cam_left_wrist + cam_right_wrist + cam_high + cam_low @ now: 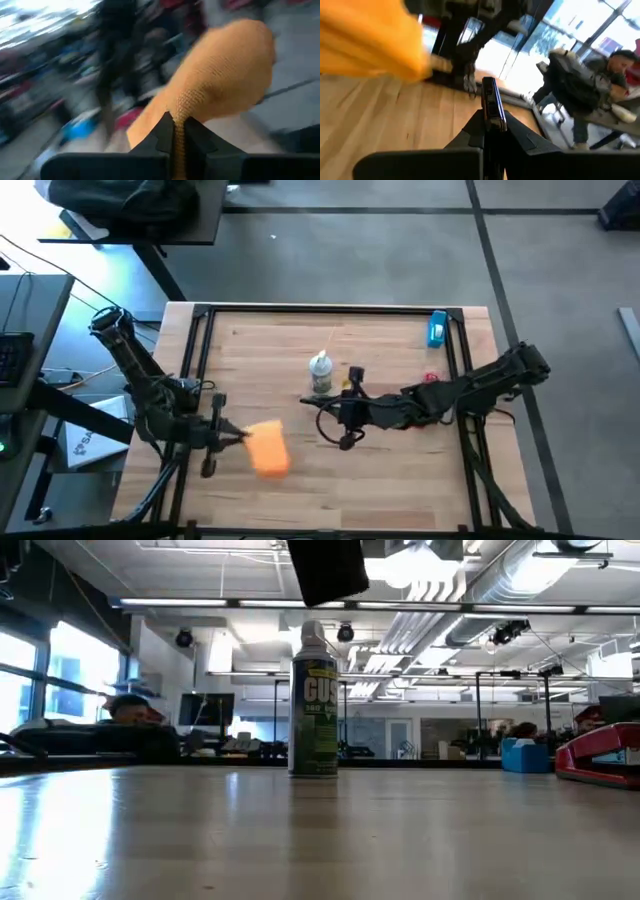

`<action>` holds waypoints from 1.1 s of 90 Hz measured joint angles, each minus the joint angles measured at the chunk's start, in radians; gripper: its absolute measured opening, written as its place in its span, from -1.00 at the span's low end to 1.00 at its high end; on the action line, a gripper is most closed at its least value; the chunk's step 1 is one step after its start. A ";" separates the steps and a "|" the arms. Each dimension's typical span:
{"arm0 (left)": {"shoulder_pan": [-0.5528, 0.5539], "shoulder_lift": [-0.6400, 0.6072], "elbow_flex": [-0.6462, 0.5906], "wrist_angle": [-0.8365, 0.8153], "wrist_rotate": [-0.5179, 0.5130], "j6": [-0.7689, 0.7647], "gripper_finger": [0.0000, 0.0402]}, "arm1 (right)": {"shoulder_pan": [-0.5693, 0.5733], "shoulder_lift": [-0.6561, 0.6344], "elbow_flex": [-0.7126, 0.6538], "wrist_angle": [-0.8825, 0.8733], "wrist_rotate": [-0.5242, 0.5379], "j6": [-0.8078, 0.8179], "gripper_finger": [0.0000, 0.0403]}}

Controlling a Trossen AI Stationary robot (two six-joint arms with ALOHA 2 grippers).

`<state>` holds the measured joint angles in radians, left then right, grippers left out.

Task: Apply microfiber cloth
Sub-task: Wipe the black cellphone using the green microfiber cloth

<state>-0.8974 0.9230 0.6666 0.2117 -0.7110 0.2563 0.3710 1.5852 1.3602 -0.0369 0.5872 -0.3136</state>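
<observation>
- My left gripper (240, 439) pinches the microfiber cloth (268, 449) by one edge near the table's (400, 480) front left; the bright-orange fabric hangs bunched, its weave visible in my left wrist view.
- My right gripper (347, 410), at mid-table beside a spray can (319, 372), clamps a thin black phone (492, 106) edge-on.

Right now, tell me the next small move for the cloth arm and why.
Probably carry the microfiber cloth sideways toward the phone. The left tool is shut on the cloth's edge, the right tool is shut on the phone held on edge, and in the high view a gap of bare table separates them.
</observation>
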 joint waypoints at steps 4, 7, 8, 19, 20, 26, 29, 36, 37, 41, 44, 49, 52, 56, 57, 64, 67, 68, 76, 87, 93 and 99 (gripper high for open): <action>0.024 0.000 0.000 -0.001 0.033 -0.006 -1.00 | -0.003 0.001 0.000 0.046 -0.027 -0.024 -0.97; 0.044 0.003 0.000 -0.004 0.034 -0.018 -1.00 | -0.005 0.003 0.000 0.089 -0.060 -0.042 -0.97; 0.052 0.005 0.000 -0.005 0.034 -0.023 -1.00 | -0.005 0.003 0.000 0.101 -0.073 -0.047 -0.97; 0.146 0.050 0.000 -0.004 0.019 -0.050 -1.00 | -0.014 0.006 0.000 0.192 -0.184 -0.070 -0.97; 0.155 0.056 0.000 0.000 0.018 -0.049 -1.00 | -0.016 0.006 0.000 0.199 -0.192 -0.070 -0.97; 0.210 0.092 0.000 0.059 0.017 -0.049 -1.00 | -0.023 0.006 0.000 0.232 -0.226 -0.067 -0.97; 0.232 0.113 0.000 0.097 0.015 -0.042 -1.00 | -0.025 0.006 0.000 0.243 -0.230 -0.062 -0.97; 0.268 0.160 0.000 0.192 0.003 0.008 -1.00 | -0.032 0.013 0.000 0.271 -0.228 -0.062 -0.97; 0.271 0.167 0.000 0.205 -0.001 0.020 -1.00 | -0.033 0.015 0.000 0.277 -0.228 -0.062 -0.97; 0.282 0.192 0.000 0.269 -0.021 0.074 -1.00 | -0.036 0.020 0.000 0.289 -0.221 -0.060 -0.97; 0.286 0.209 0.000 0.316 -0.043 0.125 -1.00 | -0.037 0.028 0.000 0.299 -0.214 -0.059 -0.97; 0.289 0.237 0.000 0.406 -0.086 0.209 -1.00 | -0.040 0.042 0.000 0.327 -0.211 -0.047 -0.97; 0.289 0.255 0.000 0.456 -0.116 0.261 -1.00 | -0.044 0.051 0.000 0.338 -0.199 -0.033 -0.97; 0.289 0.279 0.000 0.524 -0.151 0.335 -1.00 | -0.049 0.061 0.000 0.356 -0.179 -0.017 -0.97; 0.289 0.285 0.000 0.540 -0.159 0.354 -1.00 | -0.051 0.063 0.000 0.359 -0.176 -0.012 -0.97; 0.289 0.320 0.000 0.660 -0.205 0.486 -1.00 | -0.064 0.080 0.000 0.382 -0.136 0.016 -0.97; 0.289 0.334 0.000 0.713 -0.227 0.540 -1.00 | -0.067 0.088 0.000 0.385 -0.116 0.029 -0.97; 0.289 0.339 0.000 0.729 -0.234 0.559 -1.00 | -0.068 0.091 0.000 0.386 -0.110 0.034 -0.97; 0.290 0.374 0.002 0.830 -0.290 0.709 -1.00 | -0.081 0.109 0.000 0.401 -0.081 0.081 -0.97; 0.302 0.398 0.012 0.902 -0.356 0.888 -1.00 | -0.091 0.113 0.000 0.408 -0.045 0.116 -0.97; 0.317 0.406 0.014 0.903 -0.379 0.936 -1.00 | -0.091 0.111 0.000 0.423 -0.010 0.111 -0.97; 0.336 0.412 0.014 0.900 -0.406 0.953 -1.00 | -0.091 0.102 -0.001 0.449 0.015 0.078 -0.97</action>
<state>-0.5609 1.3345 0.6811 1.1113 -1.1171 1.2091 0.2802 1.6872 1.3590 0.4119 0.6020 -0.2355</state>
